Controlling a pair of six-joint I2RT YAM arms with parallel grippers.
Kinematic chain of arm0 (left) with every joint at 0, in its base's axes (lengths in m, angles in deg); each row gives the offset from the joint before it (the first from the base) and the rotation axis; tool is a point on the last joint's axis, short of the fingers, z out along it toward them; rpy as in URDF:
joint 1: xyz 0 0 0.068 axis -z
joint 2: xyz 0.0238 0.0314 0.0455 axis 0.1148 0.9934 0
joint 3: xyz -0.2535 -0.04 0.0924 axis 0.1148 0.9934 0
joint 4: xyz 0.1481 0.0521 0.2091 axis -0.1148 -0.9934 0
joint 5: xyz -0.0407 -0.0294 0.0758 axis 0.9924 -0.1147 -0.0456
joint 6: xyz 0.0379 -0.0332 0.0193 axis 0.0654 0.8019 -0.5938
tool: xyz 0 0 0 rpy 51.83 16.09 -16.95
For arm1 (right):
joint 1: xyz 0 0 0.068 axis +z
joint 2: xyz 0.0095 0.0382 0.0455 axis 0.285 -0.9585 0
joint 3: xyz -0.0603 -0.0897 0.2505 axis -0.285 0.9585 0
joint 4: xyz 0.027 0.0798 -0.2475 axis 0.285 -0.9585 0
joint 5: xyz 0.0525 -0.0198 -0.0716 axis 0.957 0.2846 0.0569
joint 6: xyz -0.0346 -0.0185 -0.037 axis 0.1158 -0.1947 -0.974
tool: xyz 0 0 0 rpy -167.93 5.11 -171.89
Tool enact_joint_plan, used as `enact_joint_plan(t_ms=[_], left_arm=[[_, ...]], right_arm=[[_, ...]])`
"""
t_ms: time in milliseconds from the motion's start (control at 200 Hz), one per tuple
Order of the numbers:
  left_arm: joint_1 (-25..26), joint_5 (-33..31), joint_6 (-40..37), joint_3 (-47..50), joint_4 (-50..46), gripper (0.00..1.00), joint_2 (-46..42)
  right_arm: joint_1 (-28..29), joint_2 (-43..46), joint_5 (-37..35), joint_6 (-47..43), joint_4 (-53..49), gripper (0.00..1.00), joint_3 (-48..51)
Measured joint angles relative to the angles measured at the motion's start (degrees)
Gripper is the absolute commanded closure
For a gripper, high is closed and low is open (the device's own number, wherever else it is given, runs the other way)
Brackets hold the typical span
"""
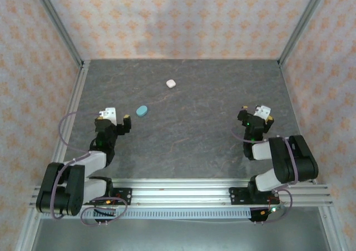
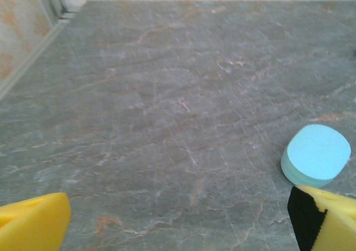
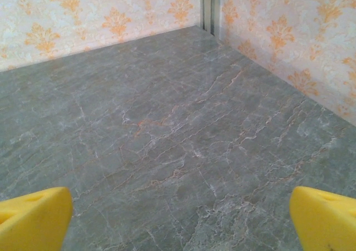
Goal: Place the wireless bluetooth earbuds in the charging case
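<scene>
A pale teal charging case lies shut on the grey stone table, and a smaller white charging case sits farther back, right of it. The earbuds are hidden. My left gripper stands open just left of the teal case. In the left wrist view that case lies right beside the right yellow fingertip, outside the open gripper. My right gripper is open over bare table at the right, nothing between its yellow fingertips.
The grey marbled table is boxed in by patterned walls with metal corner posts. A wall corner stands ahead of the right gripper. Both arm bases sit on the aluminium rail at the near edge.
</scene>
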Motion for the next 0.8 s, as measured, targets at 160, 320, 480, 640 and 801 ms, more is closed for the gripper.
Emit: enact_joint_plan(t_ms=[160,320,480,640,801], left_arm=[[0.0,1.5,0.0,-3.1,5.4,0.00,7.7],[0.0,2.3,0.0,-6.8,6.1,0.00,14.6],[0.0,2.0,0.1,-10.4,4.5,0.00,16.2],[0.1,1.1,0.1,-10.7,4.0,0.00,16.2],[0.1,0.5,0.1,-10.7,4.0,0.00,16.2]], right_arm=[[0.0,-2.9,0.1,-0.2,2.6,0.01,0.0],[-0.1,-2.9,-0.1,-0.2,-3.0,0.01,-4.8],[-0.1,-2.9,-0.1,-0.2,-5.2,0.01,-7.6],[-0.1,-2.9,-0.1,-0.2,-6.6,0.01,-7.6],[-0.1,-2.9,-0.1,-0.2,-6.8,0.01,-7.6]])
